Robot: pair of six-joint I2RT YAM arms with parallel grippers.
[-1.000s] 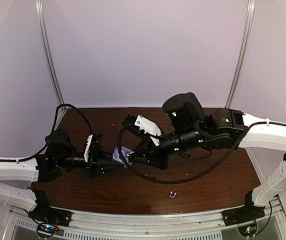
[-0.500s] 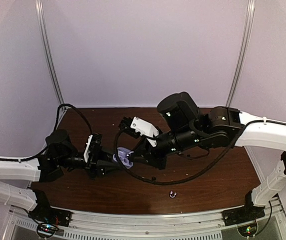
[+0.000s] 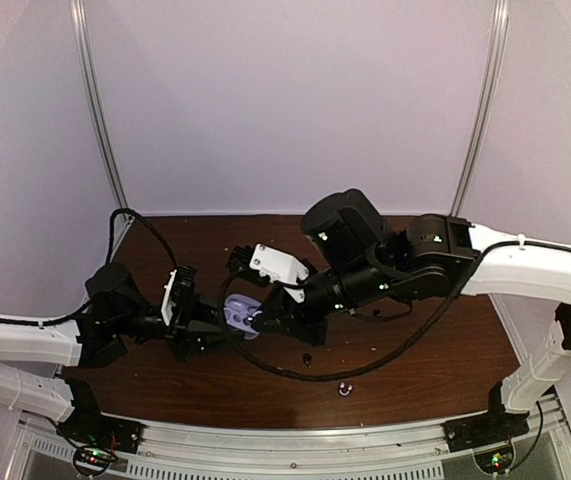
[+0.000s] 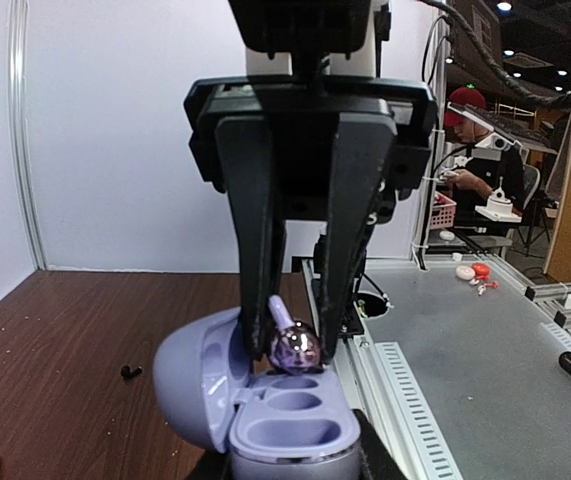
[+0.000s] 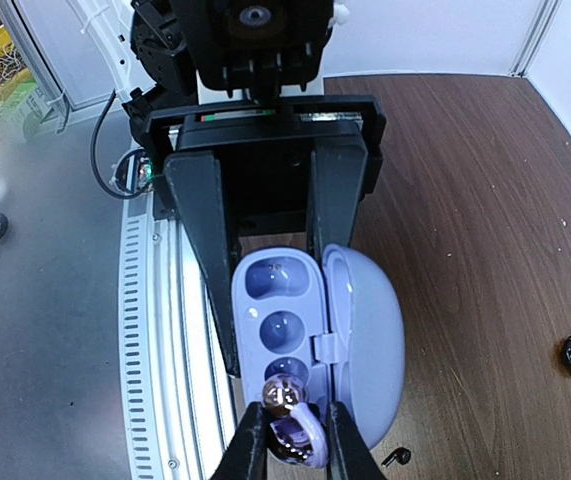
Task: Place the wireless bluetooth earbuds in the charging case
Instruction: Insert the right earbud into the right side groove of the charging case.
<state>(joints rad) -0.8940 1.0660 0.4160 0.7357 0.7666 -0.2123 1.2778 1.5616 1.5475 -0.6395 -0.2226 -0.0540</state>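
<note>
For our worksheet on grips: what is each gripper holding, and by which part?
The right gripper pinches a lavender earbud by its sides; left gripper clamps the open charging case by its base.

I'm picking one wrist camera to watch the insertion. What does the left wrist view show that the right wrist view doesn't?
Only the left wrist view: the right hand seen head-on, pinching the lavender earbud at the open charging case, viewed from the side. Only the right wrist view: the left hand clamping the case body from both sides. Both: the open case, the pinched earbud and the brown table.
</note>
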